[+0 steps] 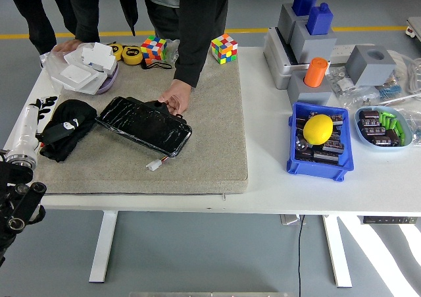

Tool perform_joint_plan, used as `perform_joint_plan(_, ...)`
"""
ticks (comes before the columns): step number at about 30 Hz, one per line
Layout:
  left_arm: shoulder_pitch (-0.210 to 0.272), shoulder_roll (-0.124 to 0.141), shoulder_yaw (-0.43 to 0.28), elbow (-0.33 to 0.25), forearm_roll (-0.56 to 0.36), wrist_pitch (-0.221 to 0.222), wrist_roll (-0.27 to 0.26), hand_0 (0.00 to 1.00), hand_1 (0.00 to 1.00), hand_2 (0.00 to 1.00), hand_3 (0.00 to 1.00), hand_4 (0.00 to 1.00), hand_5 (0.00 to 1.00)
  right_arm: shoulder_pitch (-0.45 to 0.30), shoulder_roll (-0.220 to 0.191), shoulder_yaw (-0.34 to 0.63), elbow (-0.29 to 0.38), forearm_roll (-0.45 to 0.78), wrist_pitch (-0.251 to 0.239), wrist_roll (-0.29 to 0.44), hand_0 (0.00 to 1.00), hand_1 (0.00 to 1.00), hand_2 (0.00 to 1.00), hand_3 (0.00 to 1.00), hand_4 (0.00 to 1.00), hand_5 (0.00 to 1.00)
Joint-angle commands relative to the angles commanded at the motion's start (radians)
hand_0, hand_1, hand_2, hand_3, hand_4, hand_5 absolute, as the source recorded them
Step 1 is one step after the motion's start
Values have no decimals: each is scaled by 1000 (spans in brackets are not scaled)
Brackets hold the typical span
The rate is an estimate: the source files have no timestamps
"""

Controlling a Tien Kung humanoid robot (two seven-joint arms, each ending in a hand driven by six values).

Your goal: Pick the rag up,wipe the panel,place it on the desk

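1. Rag [66,129]: black, crumpled, on the grey mat [210,145] near its left edge, just left of the panel.
2. Panel [145,124]: black, glossy, lies flat and angled on the mat; white connector [154,166] sticks out at its near edge.
3. Person's hand [175,99] rests on the panel's far right corner.
4. Left robot hand [20,201]: at the desk's [263,188] left edge, beside the rag, off the mat, holds nothing; can't tell finger state.
5. Open room: bare mat right of the panel and along its near edge.
6. Blue bin [319,155] with a yellow ball [318,128] sits well right, off the mat.
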Motion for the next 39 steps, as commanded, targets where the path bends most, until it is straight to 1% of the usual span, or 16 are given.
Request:
perform_joint_plan(3, -8, -2, 3, 13, 9, 0, 7, 766, 815, 843, 814, 998, 389, 2, -1, -3, 0, 2, 0, 0, 532, 553, 489, 522, 868, 345)
perform_joint_plan(8, -32, -10, 16, 65, 11, 2, 5, 766, 815, 843, 814, 998, 389, 3, 0, -4, 0, 4, -1, 0, 532, 553, 489, 522, 868, 345)
perform_joint_plan(9, -36, -12, 19, 73, 10, 5, 2, 744, 791, 805, 810, 998, 361, 3, 0, -4, 0, 5, -1, 1, 532, 551, 489, 522, 868, 345)
perform_joint_plan(14, -58, -22, 25, 111, 19, 20, -6, 744, 791, 805, 810, 998, 361, 3, 0, -5, 0, 5, -1, 0, 532, 551, 489, 522, 868, 345)
perform_joint_plan(15, -64, -24, 25, 119, 22, 23, -6, 654, 672, 709, 749, 900, 183, 3, 0, -8, 0, 7, -1, 0, 531, 552, 489, 522, 868, 345)
perform_joint_plan(20, -88, -36, 30, 154, 33, 36, -9, 654, 672, 709, 749, 900, 183, 5, -1, -14, 2, 14, -1, 0, 531, 552, 489, 522, 868, 345)
perform_joint_plan(21, -91, -37, 31, 159, 33, 37, -10, 533, 571, 576, 637, 841, 124, 5, 0, -13, 2, 13, -1, 1, 531, 552, 489, 522, 869, 346)
perform_joint_plan(26, -109, -47, 32, 185, 40, 64, -21, 533, 571, 576, 637, 841, 124, 6, -1, -14, 2, 14, -1, 0, 531, 552, 489, 522, 869, 346)
perform_joint_plan(27, -112, -48, 32, 191, 41, 68, -21, 412, 415, 482, 575, 735, 34, 6, -1, -15, 2, 15, -1, 0, 532, 553, 489, 522, 868, 345)
perform_joint_plan(32, -117, -49, 32, 202, 17, 81, -36, 412, 415, 482, 575, 735, 34, 5, -1, -17, 1, 14, -2, 0, 532, 553, 489, 522, 868, 345)
perform_joint_plan(33, -117, -49, 32, 202, 16, 83, -37, 309, 344, 425, 578, 603, 2, 5, 0, -17, 1, 14, -2, 0, 532, 552, 488, 522, 868, 345)
perform_joint_plan(38, -118, -44, 36, 204, 18, 88, -37, 309, 344, 425, 578, 603, 2, 8, -2, -22, 1, 18, -2, 1, 532, 552, 488, 522, 868, 345)
perform_joint_plan(39, -117, -43, 35, 204, 19, 89, -36, 247, 283, 350, 572, 626, 2, 8, -2, -23, 1, 18, -2, 1, 532, 552, 488, 522, 868, 345)
